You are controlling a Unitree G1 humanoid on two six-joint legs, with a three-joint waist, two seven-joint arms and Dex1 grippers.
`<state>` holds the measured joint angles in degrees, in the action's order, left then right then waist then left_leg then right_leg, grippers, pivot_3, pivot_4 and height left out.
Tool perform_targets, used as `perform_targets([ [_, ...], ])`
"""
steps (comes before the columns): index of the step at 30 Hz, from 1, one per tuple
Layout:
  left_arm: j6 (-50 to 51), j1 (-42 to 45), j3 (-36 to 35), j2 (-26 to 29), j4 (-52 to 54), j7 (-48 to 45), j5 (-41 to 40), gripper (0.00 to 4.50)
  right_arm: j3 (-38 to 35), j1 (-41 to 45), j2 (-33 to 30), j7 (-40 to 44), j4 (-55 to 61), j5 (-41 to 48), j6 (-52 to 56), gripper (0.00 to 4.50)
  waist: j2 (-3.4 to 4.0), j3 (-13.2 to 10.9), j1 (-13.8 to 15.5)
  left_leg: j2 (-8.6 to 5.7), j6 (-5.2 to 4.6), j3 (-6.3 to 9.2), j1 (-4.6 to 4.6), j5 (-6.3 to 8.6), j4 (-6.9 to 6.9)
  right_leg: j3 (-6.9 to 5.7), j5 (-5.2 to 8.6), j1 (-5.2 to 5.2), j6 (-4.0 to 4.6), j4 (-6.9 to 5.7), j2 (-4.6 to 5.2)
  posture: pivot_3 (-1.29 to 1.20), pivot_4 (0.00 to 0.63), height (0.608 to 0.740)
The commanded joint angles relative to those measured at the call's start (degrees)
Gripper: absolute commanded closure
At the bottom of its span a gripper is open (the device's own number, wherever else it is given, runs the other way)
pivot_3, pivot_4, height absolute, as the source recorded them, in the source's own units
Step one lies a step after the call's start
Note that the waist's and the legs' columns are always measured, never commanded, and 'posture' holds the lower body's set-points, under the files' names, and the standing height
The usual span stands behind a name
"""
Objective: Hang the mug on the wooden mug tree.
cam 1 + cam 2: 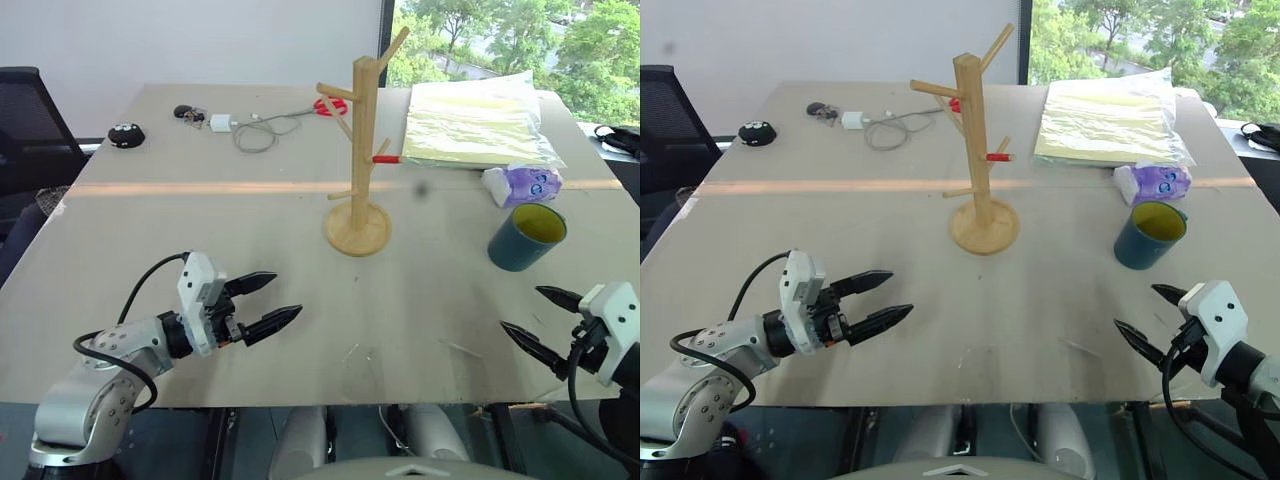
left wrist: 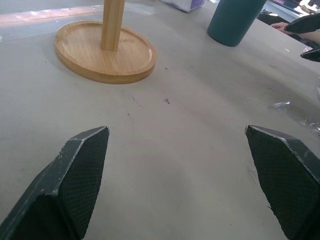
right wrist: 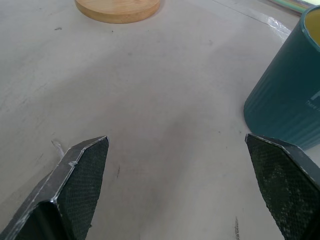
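Mug (image 1: 527,237) upright on the surface (image 1: 200,230), right side, just in front of a purple-and-white packet (image 1: 522,184), well apart from the wooden mug tree (image 1: 359,150) standing mid-surface. Nothing on its pegs. Right end effector (image 1: 540,320) spread wide, empty, near the mug on its near side, not touching. Left end effector (image 1: 268,300) also wide, empty, over the near-left surface, pointed toward the tree base. Red-handled scissors (image 1: 330,105) lie behind the tree.
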<state>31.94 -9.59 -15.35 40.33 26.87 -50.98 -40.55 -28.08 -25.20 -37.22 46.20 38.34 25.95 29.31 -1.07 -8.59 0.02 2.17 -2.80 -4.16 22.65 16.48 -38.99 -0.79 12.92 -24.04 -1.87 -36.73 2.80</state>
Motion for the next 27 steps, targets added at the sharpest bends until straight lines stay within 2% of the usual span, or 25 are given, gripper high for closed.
perform_targets([
  [1,-0.5,1.2,-1.4,1.3,1.8,-1.6,-1.8,0.00,-1.5,0.8,-0.5,-0.2,-1.1,-0.1,-2.4,0.09,0.00,0.0,0.1,0.00,0.00,0.00,0.00,0.00,0.00,0.00,0.00,0.00,0.00,0.00,0.00,0.00,0.150,0.740],
  [9,-0.5,4.9,-0.3,5.4,6.1,-9.1,-6.4,0.00,-4.5,4.3,-2.2,-2.6,-7.8,-0.4,-1.4,0.09,0.00,0.0,0.8,-0.01,0.00,-0.02,-0.01,0.00,-0.06,0.01,-0.01,0.00,0.01,-0.02,-0.03,0.00,0.150,0.740],
  [14,1.7,9.9,2.8,5.7,10.0,-8.0,-9.4,0.00,-6.5,13.2,-8.1,-8.1,-25.1,-5.8,-1.1,0.09,0.00,0.0,0.8,-0.11,-0.05,-0.13,0.00,0.01,-0.17,0.16,-0.02,0.03,0.01,-0.01,-0.03,0.00,0.150,0.740],
  [21,2.1,13.4,5.1,4.8,9.5,-6.2,-9.7,0.00,0.2,30.7,-11.6,-7.4,-45.1,-9.6,-8.2,0.09,0.06,-0.1,0.0,-0.06,-0.06,-0.08,-0.13,0.01,-0.12,0.26,-0.03,0.10,0.02,-0.06,-0.36,0.00,0.150,0.740],
  [27,2.1,14.0,4.8,4.7,9.9,-5.1,-10.1,0.00,5.4,37.9,-11.0,-3.0,-53.7,-9.5,-12.3,0.09,0.09,-0.1,0.0,0.02,-0.04,-0.04,-0.08,0.01,-0.11,0.28,-0.06,0.13,-0.04,-0.01,-0.44,0.00,0.150,0.740],
])
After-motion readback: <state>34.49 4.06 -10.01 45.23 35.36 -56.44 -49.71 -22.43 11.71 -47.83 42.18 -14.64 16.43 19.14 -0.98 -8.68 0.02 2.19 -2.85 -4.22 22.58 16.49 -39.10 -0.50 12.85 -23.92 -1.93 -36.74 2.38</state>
